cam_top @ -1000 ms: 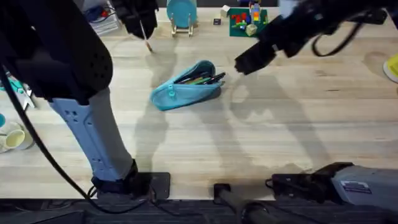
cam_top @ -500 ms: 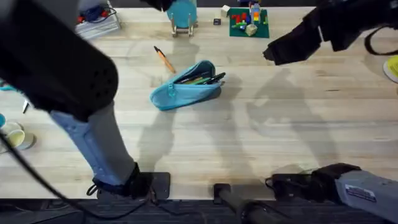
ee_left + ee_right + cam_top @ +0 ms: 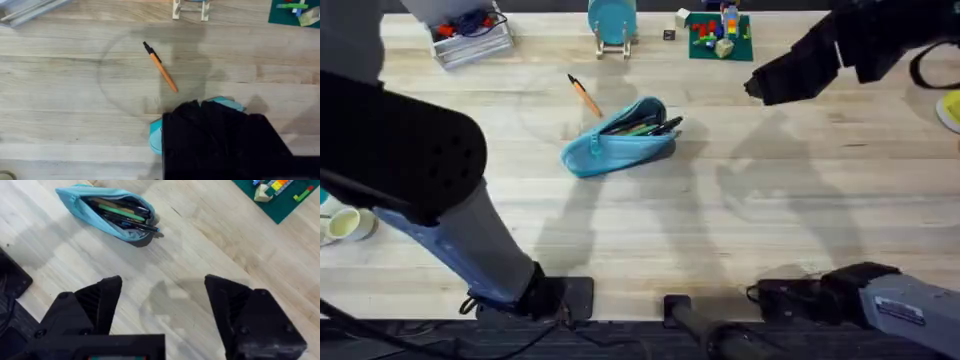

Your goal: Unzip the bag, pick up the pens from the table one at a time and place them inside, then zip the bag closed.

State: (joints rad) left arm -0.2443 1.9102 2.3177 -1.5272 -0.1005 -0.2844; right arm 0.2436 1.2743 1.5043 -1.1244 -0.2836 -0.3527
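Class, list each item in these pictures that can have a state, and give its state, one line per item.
bag: unzipped, lying on the table, pens and pencils inside, some tips poking out of the open end.
orange pen: lying loose on the table beside the bag, not held.
right tool: open, holding nothing, above bare table.
left tool: closed.

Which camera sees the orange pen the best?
The left wrist view: the orange pen lies whole on the bare table, dark tip clear. The overhead view shows it smaller, beside the open bag. The right wrist view looks at the bag instead.
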